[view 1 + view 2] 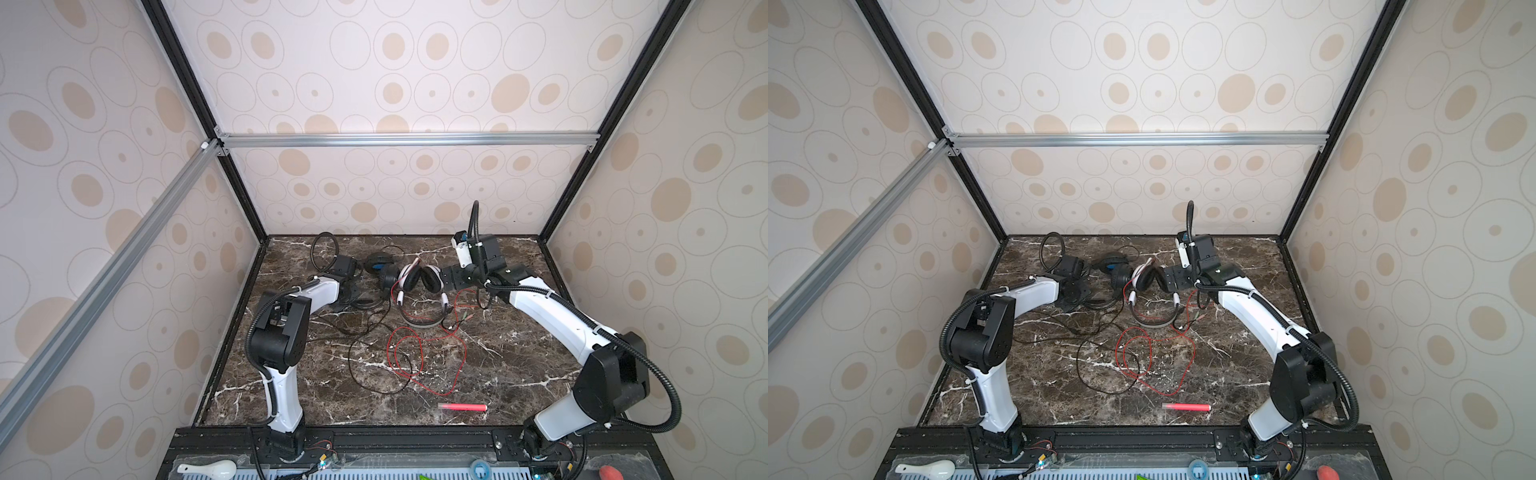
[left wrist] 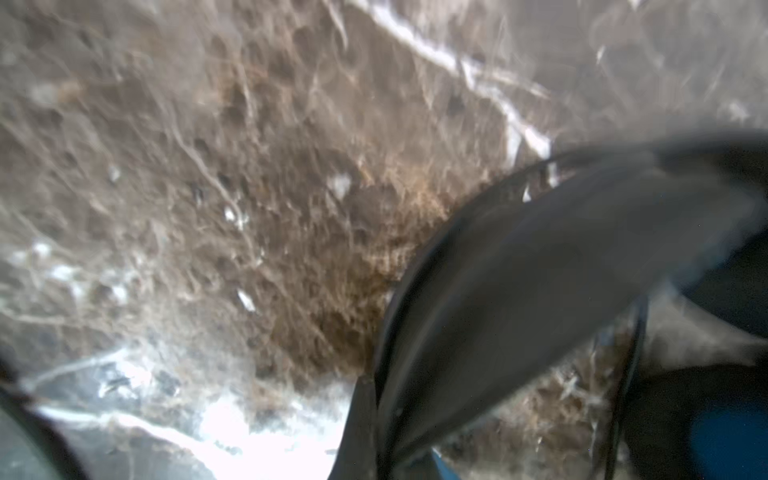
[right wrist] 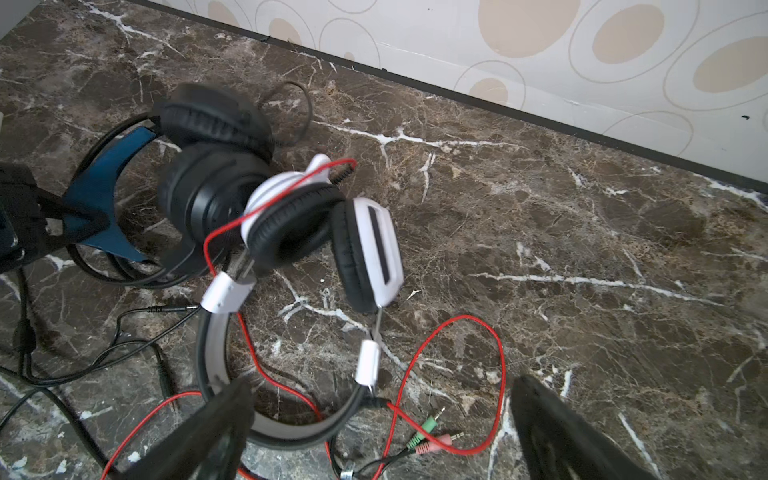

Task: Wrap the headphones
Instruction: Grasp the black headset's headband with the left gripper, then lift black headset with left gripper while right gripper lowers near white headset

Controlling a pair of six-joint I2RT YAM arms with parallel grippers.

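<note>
Marbled bench carries 2 headsets touching near the back wall, their cables sprawled in front. The left tool appears pinched on the black headset by its blue headband. The right tool gapes wide above the white headset. Risk: lifting one drags the other, since the red cable and black cable overlap.

Left wrist view is basically mush: the black headset is just a dark smear running off the edge. In both top views the left gripper's fingers are hidden under its own wrist. The right gripper has its fingers cropped in the right wrist view.
</note>
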